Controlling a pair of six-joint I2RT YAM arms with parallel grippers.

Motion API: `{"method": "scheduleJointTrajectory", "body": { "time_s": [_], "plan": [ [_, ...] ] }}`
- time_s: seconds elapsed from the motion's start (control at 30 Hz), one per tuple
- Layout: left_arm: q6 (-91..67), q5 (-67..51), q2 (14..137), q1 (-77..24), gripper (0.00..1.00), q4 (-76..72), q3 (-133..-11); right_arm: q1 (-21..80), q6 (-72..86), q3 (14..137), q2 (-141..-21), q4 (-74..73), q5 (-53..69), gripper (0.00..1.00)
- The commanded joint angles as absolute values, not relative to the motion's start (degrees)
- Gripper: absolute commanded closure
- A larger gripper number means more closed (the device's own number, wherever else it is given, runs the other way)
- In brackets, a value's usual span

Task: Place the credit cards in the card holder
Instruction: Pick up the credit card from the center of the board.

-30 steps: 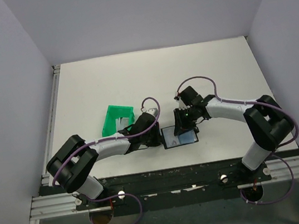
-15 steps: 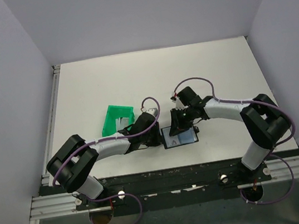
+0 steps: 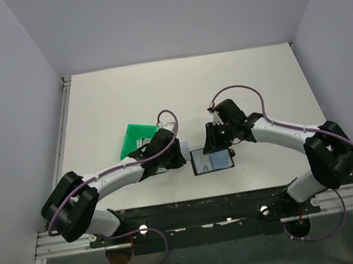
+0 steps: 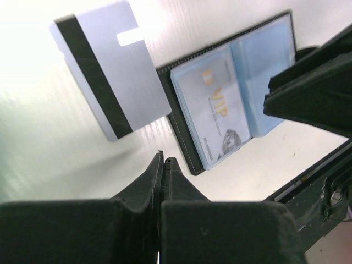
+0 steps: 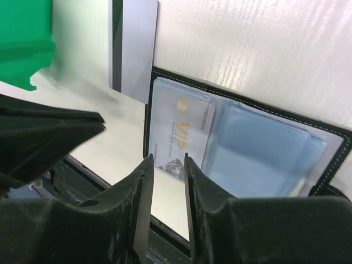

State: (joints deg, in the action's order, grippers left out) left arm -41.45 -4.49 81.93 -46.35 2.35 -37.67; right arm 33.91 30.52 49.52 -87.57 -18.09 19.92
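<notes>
Card holder [image 3: 213, 161] lay open near the front of the white table [image 3: 158, 95].
From above, a green bin [image 3: 139, 139] sat off to its left. Left wrist: the left gripper [image 4: 164, 160] was shut tight on nothing; a grey card [image 4: 110, 69] with a black stripe touched the holder's corner. Right wrist: the right gripper [image 5: 166, 162] stood a little open, empty, over a pale blue card [image 5: 179, 137] reading "VIP".

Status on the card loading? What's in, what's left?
Done: one pale blue VIP card looks tucked into a sleeve of the open black folding card holder. In hand: nothing; the left hand is shut and empty, the right hand open over the VIP card. Left: the silvery-grey card with a black stripe lies on the table at the holder's edge, not yet inserted.
</notes>
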Motion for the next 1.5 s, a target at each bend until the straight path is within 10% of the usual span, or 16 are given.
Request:
{"method": "scheduleJointTrajectory", "body": {
  "time_s": [0.0,0.3,1.47],
  "plan": [
    [-38.32,-0.53,77.52,-43.69,0.97,6.94,-41.21,34.19,31.29,47.11,-83.42,-20.21,14.94,0.63],
    [-33.32,1.23,89.89,-38.32,0.72,5.89,-53.77,34.28,32.87,43.42,-77.09,-20.83,14.41,0.61],
    [-33.49,7.73,98.97,-38.23,0.7,10.19,-58.44,34.1,29.45,48.06,-80.32,-17.06,17.39,0.57]
  ]
}}
